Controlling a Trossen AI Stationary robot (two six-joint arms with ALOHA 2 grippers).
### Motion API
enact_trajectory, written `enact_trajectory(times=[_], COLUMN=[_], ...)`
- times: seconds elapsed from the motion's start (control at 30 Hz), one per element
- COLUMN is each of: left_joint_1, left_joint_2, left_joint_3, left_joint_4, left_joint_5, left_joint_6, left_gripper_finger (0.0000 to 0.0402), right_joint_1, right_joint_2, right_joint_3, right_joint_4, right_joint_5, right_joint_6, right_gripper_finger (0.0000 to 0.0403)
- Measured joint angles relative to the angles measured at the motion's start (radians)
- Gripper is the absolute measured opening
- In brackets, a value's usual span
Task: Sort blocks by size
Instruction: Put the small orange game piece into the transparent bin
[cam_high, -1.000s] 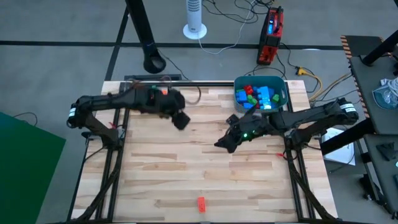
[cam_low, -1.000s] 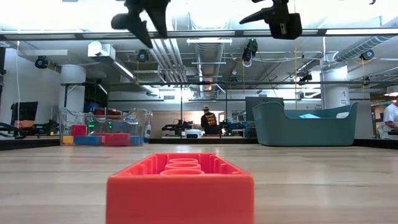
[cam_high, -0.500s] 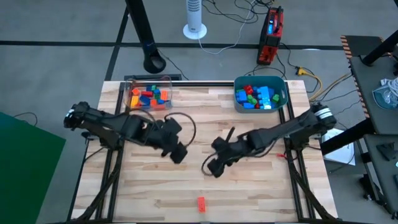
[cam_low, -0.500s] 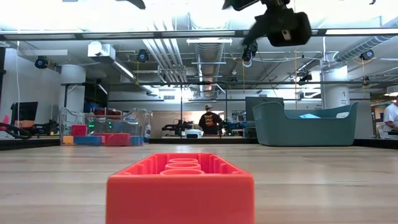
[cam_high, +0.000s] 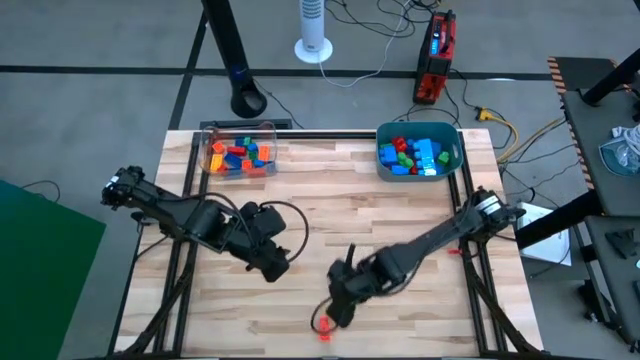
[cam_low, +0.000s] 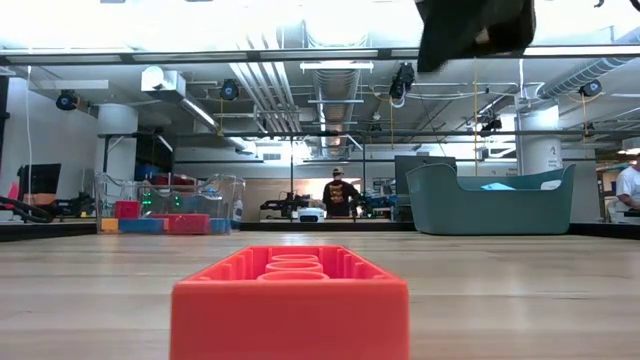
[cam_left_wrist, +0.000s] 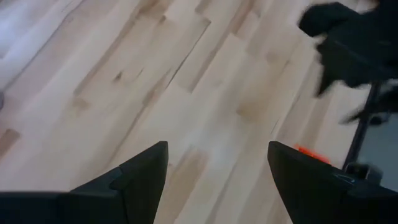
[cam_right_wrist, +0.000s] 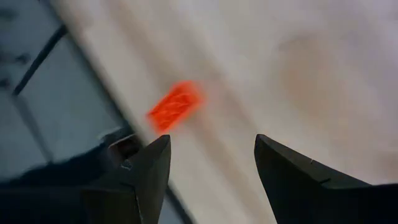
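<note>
Both arms have swung down-table since a second ago | teal tub (cam_high: 452, 160) and clear plastic box (cam_high: 239, 153) of bricks stay at the far edge | right gripper (cam_high: 330, 312), fingers apart, hangs just above lone orange-red studded brick (cam_high: 323, 327) at near edge | left gripper (cam_high: 276, 264), fingers apart, mid-table.
</note>
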Motion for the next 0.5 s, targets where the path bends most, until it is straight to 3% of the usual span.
enact_trajectory(times=[0.17,0.27,0.4,0.5], left_joint_1=[-0.027,-0.047,-0.076,-0.094], left_joint_2=[0.000,0.000,0.000,0.000], left_joint_3=[0.000,0.000,0.000,0.000], left_joint_4=[-0.040,-0.041,-0.040,-0.036], left_joint_5=[-0.002,-0.004,-0.029,-0.054], left_joint_6=[0.043,0.061,0.062,0.059], left_gripper_finger=[0.0262,0.0262,0.0262,0.0262], right_joint_1=[0.059,0.074,0.072,0.073], right_joint_2=[0.061,0.126,0.209,0.268], right_joint_3=[0.002,0.002,0.001,0.001], right_joint_4=[0.214,0.312,0.413,0.419], right_joint_5=[-0.022,-0.013,-0.009,-0.006], right_joint_6=[-0.087,-0.111,-0.120,-0.106], right_gripper_finger=[0.0191,0.0138,0.0039,0.0019])
